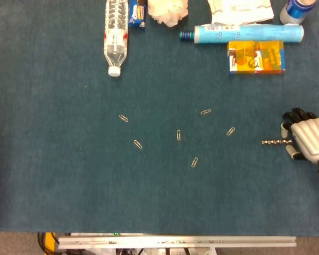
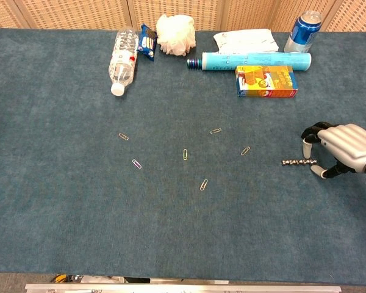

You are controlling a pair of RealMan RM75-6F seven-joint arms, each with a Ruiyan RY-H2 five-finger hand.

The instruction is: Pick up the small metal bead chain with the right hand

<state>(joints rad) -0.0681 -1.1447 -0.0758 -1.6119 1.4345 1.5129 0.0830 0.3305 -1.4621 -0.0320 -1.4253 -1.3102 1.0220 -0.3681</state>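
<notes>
The small metal bead chain (image 1: 271,142) lies flat on the blue cloth at the right, running left to right; the chest view shows the same chain (image 2: 299,162). My right hand (image 1: 307,139) stands just right of it, palm down, with its fingers curved toward the cloth. The thumb and the other fingers are apart, and the chain's right end reaches into the gap between them. In the chest view the right hand (image 2: 344,148) grips nothing. My left hand shows in neither view.
Several paper clips (image 1: 178,135) are scattered mid-table, left of the chain. Along the far edge lie a water bottle (image 1: 115,36), a blue tube (image 1: 244,34), an orange box (image 1: 255,57), a can (image 2: 302,32), a white puff (image 2: 175,34) and a paper (image 2: 245,40).
</notes>
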